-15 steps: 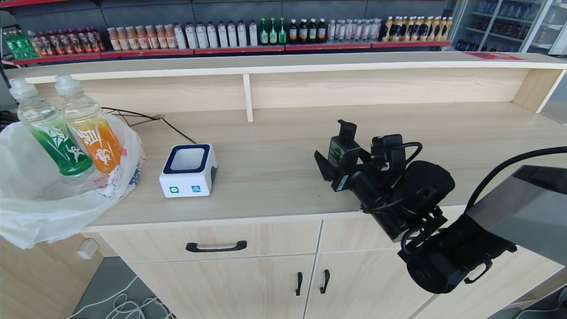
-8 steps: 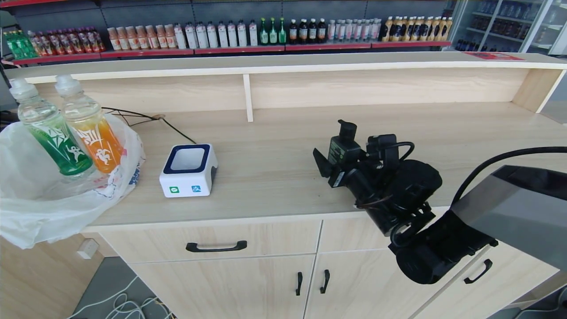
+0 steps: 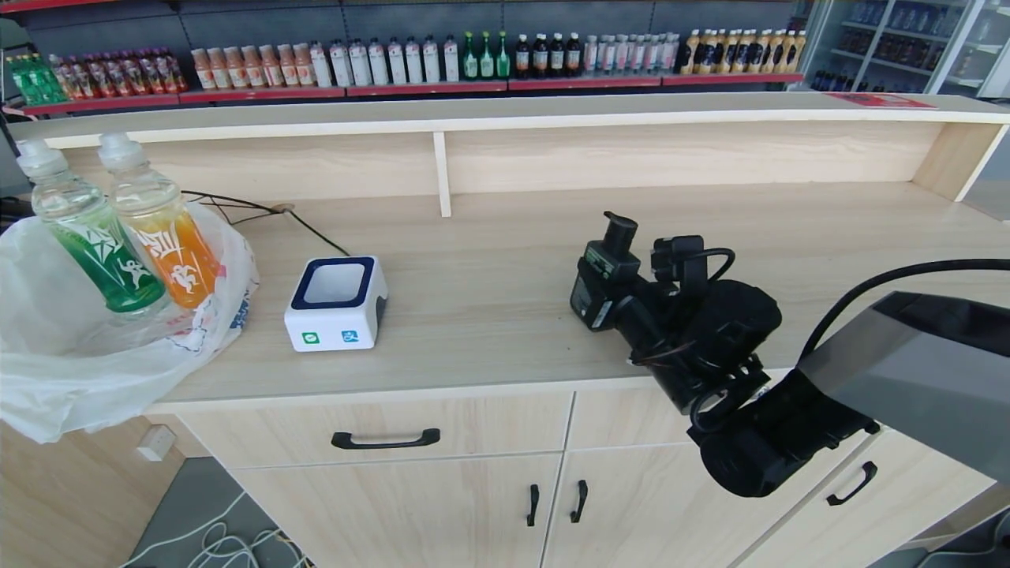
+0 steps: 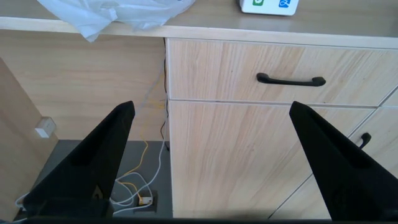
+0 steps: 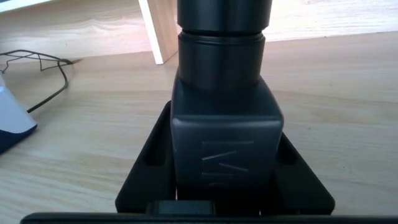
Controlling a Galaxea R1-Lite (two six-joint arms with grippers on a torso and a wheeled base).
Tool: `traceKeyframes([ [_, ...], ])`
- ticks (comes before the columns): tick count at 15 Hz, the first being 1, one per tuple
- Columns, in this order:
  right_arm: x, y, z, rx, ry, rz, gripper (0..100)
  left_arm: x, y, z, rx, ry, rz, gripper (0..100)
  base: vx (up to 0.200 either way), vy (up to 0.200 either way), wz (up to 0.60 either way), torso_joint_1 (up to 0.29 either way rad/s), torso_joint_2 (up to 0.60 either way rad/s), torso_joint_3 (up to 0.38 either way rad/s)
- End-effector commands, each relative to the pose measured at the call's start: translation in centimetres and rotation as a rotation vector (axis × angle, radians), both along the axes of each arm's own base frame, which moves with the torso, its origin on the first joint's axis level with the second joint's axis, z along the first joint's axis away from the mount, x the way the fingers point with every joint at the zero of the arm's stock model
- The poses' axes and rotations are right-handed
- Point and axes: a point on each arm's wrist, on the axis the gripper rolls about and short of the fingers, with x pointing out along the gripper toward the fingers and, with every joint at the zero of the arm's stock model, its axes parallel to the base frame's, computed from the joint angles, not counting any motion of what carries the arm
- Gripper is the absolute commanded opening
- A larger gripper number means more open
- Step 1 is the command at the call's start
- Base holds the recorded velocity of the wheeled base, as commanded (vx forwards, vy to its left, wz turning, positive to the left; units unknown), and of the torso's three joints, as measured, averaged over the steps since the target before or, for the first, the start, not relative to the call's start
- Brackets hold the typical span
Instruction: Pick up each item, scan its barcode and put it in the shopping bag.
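A black square bottle [image 3: 607,264] with a round cap stands on the wooden counter [image 3: 489,268], right of the middle. My right gripper [image 3: 593,293] is shut on its body; in the right wrist view the black bottle [image 5: 224,124] sits between the two fingers [image 5: 144,177]. The white scanner [image 3: 337,302] with its dark blue rim sits to the left. The shopping bag [image 3: 79,355] hangs over the counter's left end and holds a green bottle [image 3: 95,237] and an orange bottle [image 3: 166,229]. My left gripper [image 4: 211,168] hangs open below the counter, facing the drawers.
A black cable [image 3: 308,225] runs behind the scanner. A raised back ledge with a divider [image 3: 442,173] bounds the counter's far side. Below are a drawer handle [image 4: 291,80] and cupboard doors [image 3: 556,501]. Shelves of drinks [image 3: 473,59] line the back wall.
My right gripper's fingers, spread wide around the black bottle before, have shut on it. The right arm has shifted a little to the left. Bag, scanner and other bottles are unmoved.
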Motion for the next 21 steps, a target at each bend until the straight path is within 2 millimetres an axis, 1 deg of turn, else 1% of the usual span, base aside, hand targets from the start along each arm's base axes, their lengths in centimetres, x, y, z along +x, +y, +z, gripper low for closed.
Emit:
traceKeyframes([
  [1,0.0,0.0,0.1,0.003,-0.003,0.001,0,0.0,0.0,0.0,0.000,0.001,-0.001,100,0.000,0.000,0.00,0.000,0.00,0.000],
  [4,-0.3,0.2,0.0,0.002,0.005,0.021,0,0.0,0.0,0.0,-0.002,-0.001,-0.001,100,0.000,0.000,0.00,0.000,0.00,0.000],
  [8,-0.8,0.9,-0.5,-0.005,0.017,0.041,0,0.0,0.0,0.0,-0.002,0.001,-0.001,100,0.000,0.000,0.00,0.000,0.00,0.000],
  [13,-0.9,0.9,-0.7,-0.014,0.023,0.039,0,0.0,0.0,0.0,-0.003,-0.001,-0.001,100,0.000,0.000,0.00,0.000,0.00,0.000],
  [15,-0.9,0.9,-0.8,-0.046,0.013,0.032,0,0.0,0.0,0.0,-0.002,0.001,-0.001,100,0.000,0.000,0.00,0.000,0.00,0.000],
  [18,-1.0,0.9,-1.3,-0.063,0.024,0.029,0,0.0,0.0,0.0,-0.002,-0.001,0.001,100,0.000,0.000,0.00,0.000,0.00,0.000],
  [21,-1.0,0.9,-0.6,-0.050,0.002,0.030,0,0.0,0.0,0.0,-0.002,-0.001,-0.001,100,0.000,0.000,0.00,0.000,0.00,0.000],
])
